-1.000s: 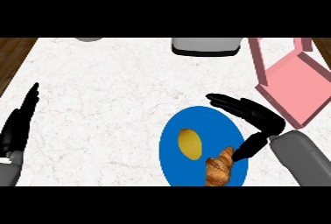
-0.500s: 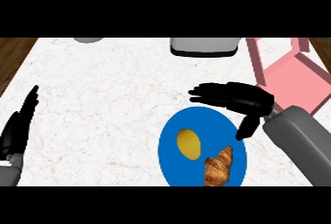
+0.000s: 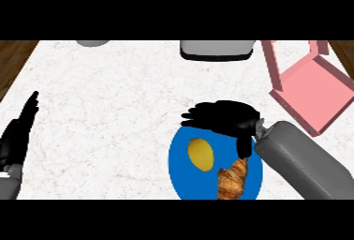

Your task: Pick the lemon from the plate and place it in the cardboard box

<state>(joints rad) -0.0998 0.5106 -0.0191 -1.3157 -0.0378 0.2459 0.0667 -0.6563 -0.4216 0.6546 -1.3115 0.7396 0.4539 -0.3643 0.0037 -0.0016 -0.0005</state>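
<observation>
the right hand (image 3: 224, 119) hovers with fingers spread and empty over the far rim of the blue plate (image 3: 181, 164), likely lining up a grasp, the lemon (image 3: 200, 153) just below its fingers beside a croissant (image 3: 233, 180), the pink cardboard box (image 3: 309, 89) off to its right.

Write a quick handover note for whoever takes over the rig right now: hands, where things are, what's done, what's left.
Right hand: open, holding nothing, above the far rim of the blue plate.
Left hand: open, resting at the left edge.
Lemon: on the plate, beside a croissant.
Cardboard box: open, at the far right.
Done: nothing.
Left: grasp the lemon, carry it to the box, release it.
</observation>
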